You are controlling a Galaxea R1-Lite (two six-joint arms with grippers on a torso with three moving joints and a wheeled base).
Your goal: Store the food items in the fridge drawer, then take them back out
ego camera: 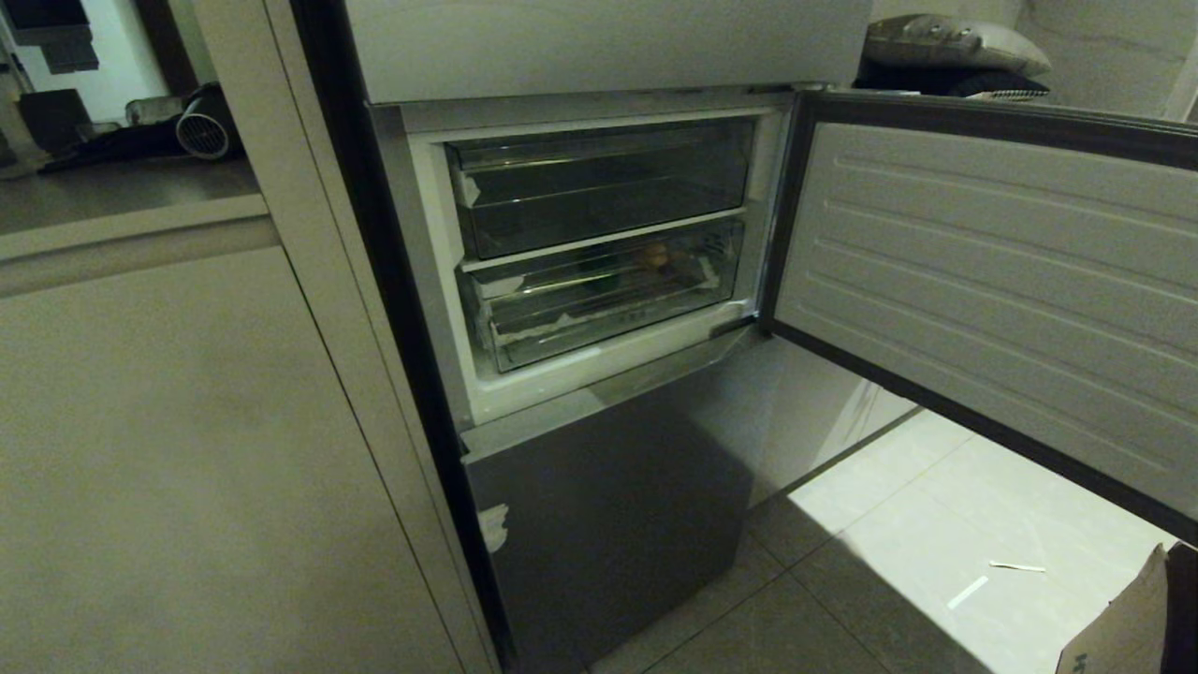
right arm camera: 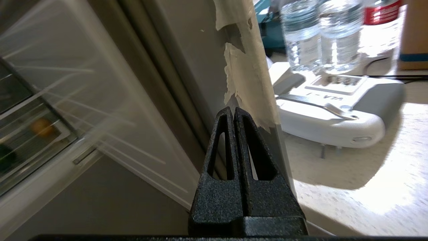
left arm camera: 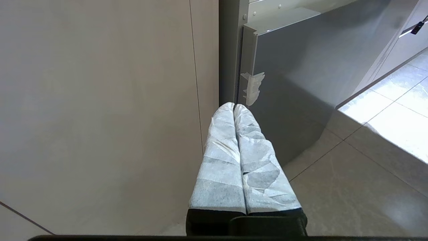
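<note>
The ball lies in the lower drawer, toward 1 o'clock; another drawer sits above; the door stands at 3 o'clock.

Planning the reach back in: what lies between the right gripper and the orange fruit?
In the right wrist view, the open fridge door's ribbed inner panel lies between the right gripper and the fruit, which sits behind the drawer's clear front.

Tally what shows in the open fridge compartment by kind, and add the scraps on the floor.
Drawers: 2, the upper drawer and the fridge drawer beneath it.
Food items: 2, an orange ball and a green item inside the lower one.
Floor scraps: 2, pale strips.
Total: 6.
</note>
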